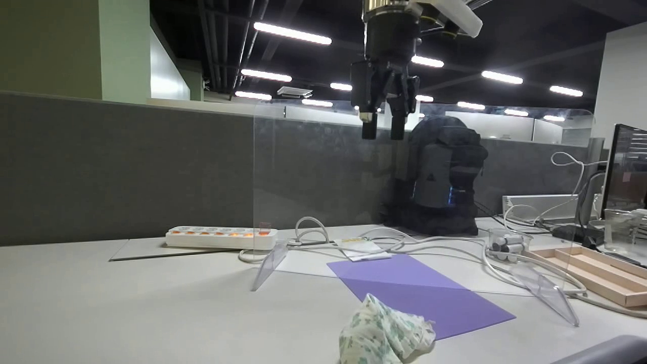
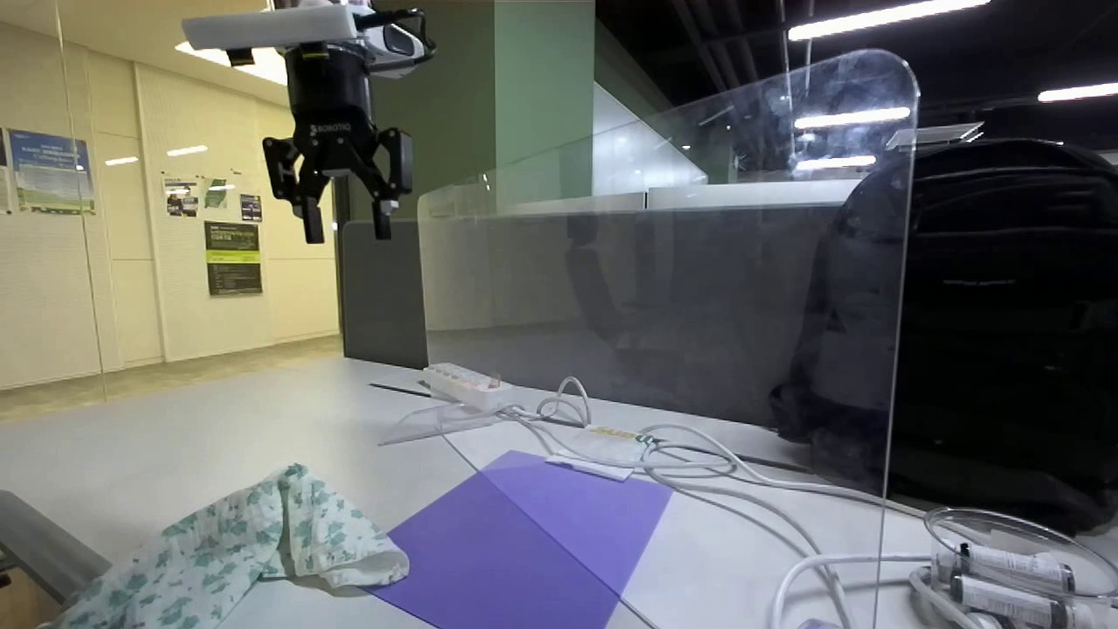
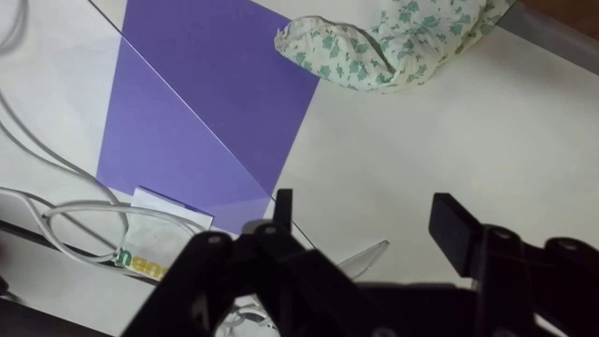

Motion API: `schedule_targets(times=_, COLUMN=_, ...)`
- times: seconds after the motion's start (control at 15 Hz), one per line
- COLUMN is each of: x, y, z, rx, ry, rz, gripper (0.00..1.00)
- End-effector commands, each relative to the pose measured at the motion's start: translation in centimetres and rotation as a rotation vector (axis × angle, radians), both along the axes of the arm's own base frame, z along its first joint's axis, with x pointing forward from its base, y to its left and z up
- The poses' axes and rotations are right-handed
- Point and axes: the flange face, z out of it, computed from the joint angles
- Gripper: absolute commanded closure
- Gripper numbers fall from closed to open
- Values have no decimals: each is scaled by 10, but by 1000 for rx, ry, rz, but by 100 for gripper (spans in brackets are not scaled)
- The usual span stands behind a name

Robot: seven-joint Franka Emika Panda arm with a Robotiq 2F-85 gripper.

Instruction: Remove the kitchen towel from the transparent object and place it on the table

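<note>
White table (image 1: pixel 151 313), clear panel (image 2: pixel 655 288) upright on it! Black backpack (image 1: pixel 445 172) behind the panel; purple sheet (image 1: pixel 429 301) passing under the panel. Across the panel from the backpack, the towel (image 1: pixel 381 331) lies crumpled on the table, one end over the sheet. Up high, apart from the panel, the gripper (image 2: pixel 348 227): fingers (image 3: pixel 451 231) well parted, holding nothing.

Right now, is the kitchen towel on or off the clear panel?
Off: the towel lies crumpled on the table, apart from the clear panel, whose top edge shows bare.
</note>
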Motion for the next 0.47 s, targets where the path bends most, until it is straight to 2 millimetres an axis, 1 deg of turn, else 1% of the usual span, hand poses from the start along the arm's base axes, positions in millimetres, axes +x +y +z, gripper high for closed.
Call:
schedule_targets(times=0.0, x=-11, y=-5, z=-10, rx=-27, ry=61, rz=-85, gripper=0)
schedule_targets(times=0.27, x=-32, y=-14, z=-37, rx=7, ry=184, rz=-109, gripper=0)
schedule_targets(times=0.4, x=-42, y=-22, z=-50, rx=38, ry=242, rz=-117, gripper=0)
